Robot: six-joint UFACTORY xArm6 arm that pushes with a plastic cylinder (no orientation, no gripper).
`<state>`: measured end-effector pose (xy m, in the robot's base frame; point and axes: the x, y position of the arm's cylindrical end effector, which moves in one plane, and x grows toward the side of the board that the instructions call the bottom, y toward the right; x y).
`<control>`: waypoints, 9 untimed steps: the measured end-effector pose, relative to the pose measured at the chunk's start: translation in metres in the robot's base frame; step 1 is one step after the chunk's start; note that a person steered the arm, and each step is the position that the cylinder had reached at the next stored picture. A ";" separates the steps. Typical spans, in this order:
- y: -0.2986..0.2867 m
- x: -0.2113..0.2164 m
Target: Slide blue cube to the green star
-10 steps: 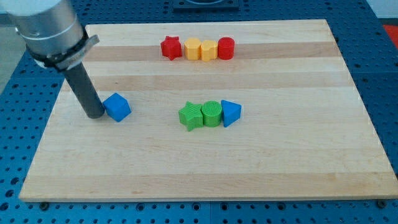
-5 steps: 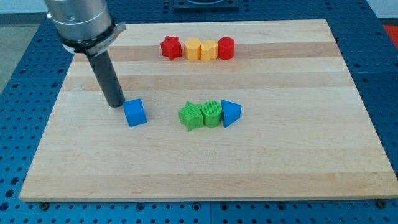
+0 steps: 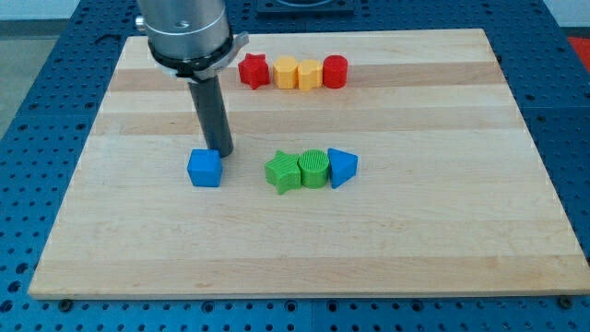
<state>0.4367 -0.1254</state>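
Note:
The blue cube (image 3: 205, 168) sits on the wooden board (image 3: 304, 240), left of centre. The green star (image 3: 283, 171) lies to its right, with a gap between them. My tip (image 3: 220, 151) stands just above and slightly right of the blue cube, at its top right corner, very close to it or touching it.
A green cylinder (image 3: 313, 168) and a blue triangular block (image 3: 341, 167) touch the green star in a row on its right. Near the view's top sit a red star (image 3: 253, 70), two yellow blocks (image 3: 297, 73) and a red cylinder (image 3: 335, 71) in a row.
My tip has moved right, from the cube's left side to above its top right corner. The blue cube has slid right and a little down, then stopped.

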 end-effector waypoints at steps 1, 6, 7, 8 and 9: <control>-0.046 -0.006; -0.047 0.030; -0.024 0.030; -0.008 0.030; 0.006 0.030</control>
<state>0.4664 -0.1192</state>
